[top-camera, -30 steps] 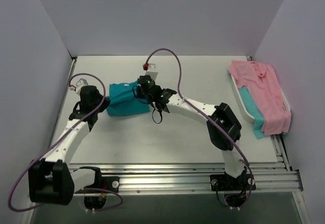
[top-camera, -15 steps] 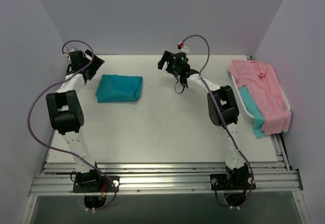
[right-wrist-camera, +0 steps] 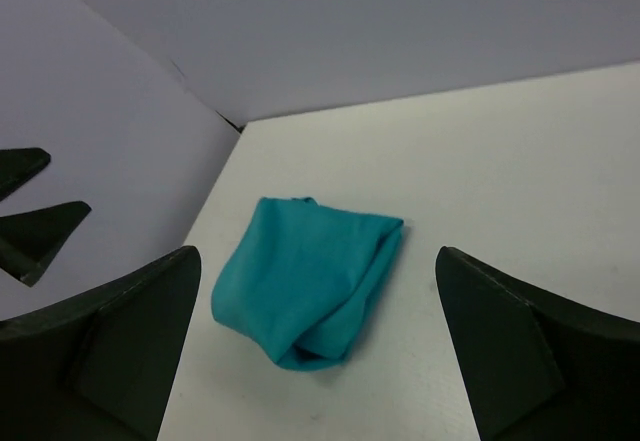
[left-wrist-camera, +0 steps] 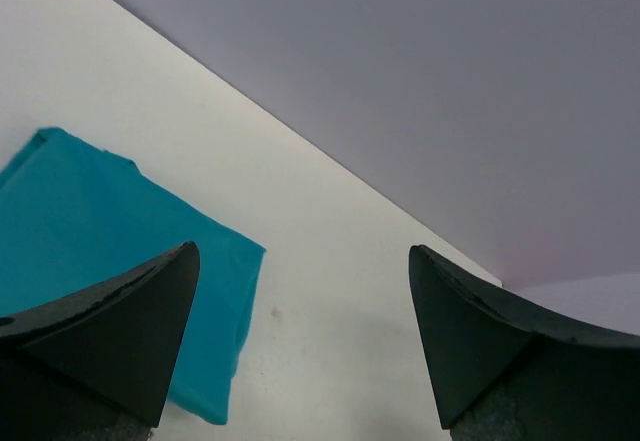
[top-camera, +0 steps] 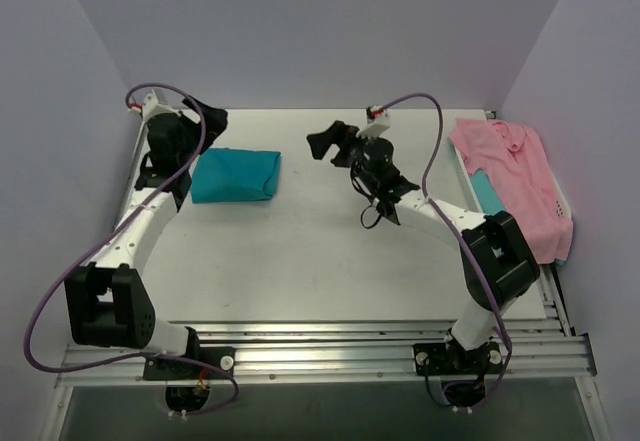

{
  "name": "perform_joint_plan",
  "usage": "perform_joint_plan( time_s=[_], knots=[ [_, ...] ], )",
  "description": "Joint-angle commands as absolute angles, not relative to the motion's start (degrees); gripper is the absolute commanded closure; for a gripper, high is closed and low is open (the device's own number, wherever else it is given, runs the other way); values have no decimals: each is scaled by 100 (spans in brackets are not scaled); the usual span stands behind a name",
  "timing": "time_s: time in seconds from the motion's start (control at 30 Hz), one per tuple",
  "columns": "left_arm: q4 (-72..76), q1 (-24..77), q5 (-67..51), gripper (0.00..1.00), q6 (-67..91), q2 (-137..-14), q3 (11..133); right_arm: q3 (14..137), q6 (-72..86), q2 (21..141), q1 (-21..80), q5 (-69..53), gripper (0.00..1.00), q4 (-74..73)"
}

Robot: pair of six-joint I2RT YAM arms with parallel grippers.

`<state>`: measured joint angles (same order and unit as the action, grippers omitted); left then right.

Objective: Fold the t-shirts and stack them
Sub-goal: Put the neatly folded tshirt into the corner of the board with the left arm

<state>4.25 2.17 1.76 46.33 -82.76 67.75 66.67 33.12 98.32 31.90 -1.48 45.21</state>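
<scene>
— What lies on the counter point(top-camera: 320, 261)?
— A pink shirt point(top-camera: 515, 186) is draped at the right edge. A folded teal shirt point(top-camera: 235, 175) sits at the far left.
— And the pincers?
— The left pincer point(left-wrist-camera: 302, 259) hovers just beside the teal shirt, spread wide and empty. The right pincer point(right-wrist-camera: 318, 259) hangs mid-counter, well apart from both shirts, likewise released.

Overhead + low-ish wrist cams, shared t-shirt point(top-camera: 236, 175)
</scene>
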Motion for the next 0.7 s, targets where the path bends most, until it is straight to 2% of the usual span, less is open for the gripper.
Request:
perform_joint_plan(
  time_s=[0.0,0.03,0.1,0.27,0.67],
  knots=[
    [851,693,554,2,4746,-8612,6277,5680,3708,9493,3164,-18,0,5237],
    [1027,781,502,0,4772,-8683,6162,5190,3805,9301,3190,-18,0,5508],
    [1587,1089,641,6,4790,-8859,5716,4731,3876,9028,3313,219,0,5851],
    [2695,1441,1124,11,5018,-9201,4976,3702,3859,8737,3515,553,0,6143],
    [4524,1608,967,18,5607,-10968,4649,3050,3885,9008,3560,659,0,6583]
  ],
)
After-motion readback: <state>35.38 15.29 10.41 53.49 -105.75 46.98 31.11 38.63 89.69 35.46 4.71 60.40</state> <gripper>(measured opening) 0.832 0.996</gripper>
